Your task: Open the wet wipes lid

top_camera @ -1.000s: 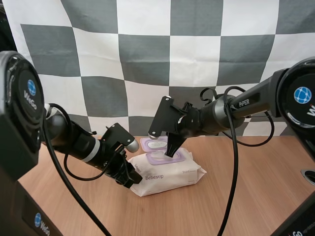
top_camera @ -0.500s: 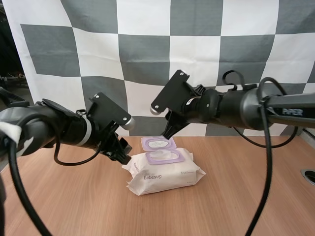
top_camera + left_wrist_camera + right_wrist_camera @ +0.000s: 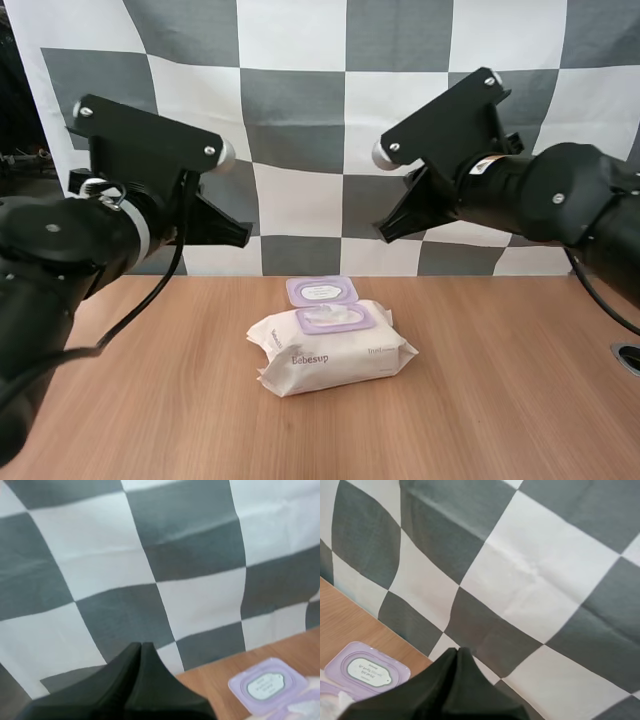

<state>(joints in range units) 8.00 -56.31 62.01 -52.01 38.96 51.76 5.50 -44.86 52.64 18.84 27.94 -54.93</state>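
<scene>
The white wet wipes pack (image 3: 335, 355) lies on the wooden table (image 3: 500, 420), its purple lid (image 3: 322, 291) flipped open and lying flat behind the purple-rimmed opening (image 3: 335, 319). My left gripper (image 3: 243, 235) hangs high above the table, left of the pack and apart from it. My right gripper (image 3: 383, 235) is raised to the right of the pack. In the left wrist view the left gripper (image 3: 141, 647) forms one shut dark wedge, with the open lid (image 3: 267, 685) to its right. The right wrist view shows the right gripper (image 3: 457, 652) shut the same way, to the right of the lid (image 3: 367, 670).
Bare wooden tabletop surrounds the pack on all sides. A dark round fitting (image 3: 628, 357) sits at the table's right edge.
Both arms have lifted up and away from the pack, left arm to the left, right arm to the right. Both grippers have gone from open to shut. The lid stays flipped open.
</scene>
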